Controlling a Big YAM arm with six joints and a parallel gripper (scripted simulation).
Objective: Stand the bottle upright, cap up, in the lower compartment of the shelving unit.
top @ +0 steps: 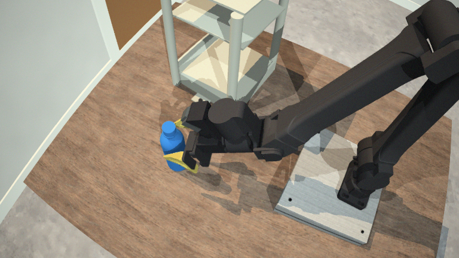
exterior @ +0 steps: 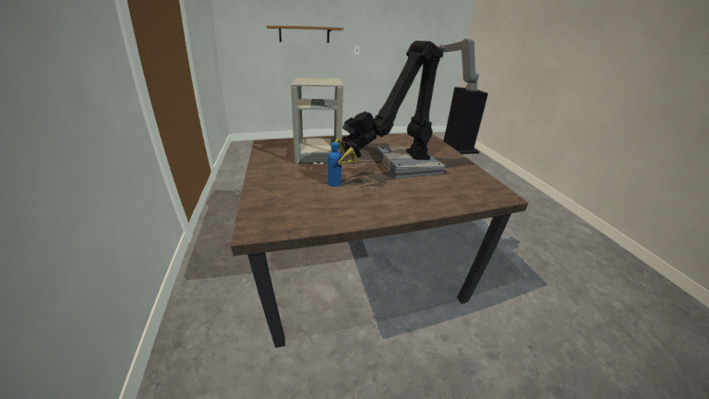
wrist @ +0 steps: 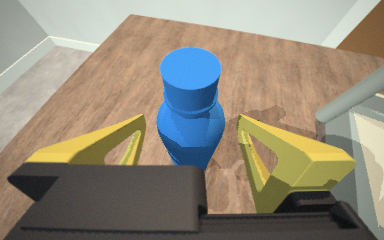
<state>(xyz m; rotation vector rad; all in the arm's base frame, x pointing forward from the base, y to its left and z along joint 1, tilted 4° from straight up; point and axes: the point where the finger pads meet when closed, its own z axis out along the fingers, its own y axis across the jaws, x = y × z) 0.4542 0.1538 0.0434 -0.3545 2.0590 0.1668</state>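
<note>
A blue bottle (top: 173,144) stands upright, cap up, on the wooden table in front of the shelving unit (top: 221,35). It also shows in the exterior view (exterior: 334,164) and in the wrist view (wrist: 191,107). My gripper (top: 178,141) is open, with its yellow fingers on either side of the bottle's body and gaps to both sides in the wrist view (wrist: 191,137). The shelving unit's lower compartment (top: 220,64) is empty. The unit also shows behind the bottle in the exterior view (exterior: 317,119).
The arm's grey base plate (top: 326,187) lies to the right on the table. A post of the shelving unit (wrist: 350,100) shows at the right edge of the wrist view. The table's left edge is well beyond the bottle.
</note>
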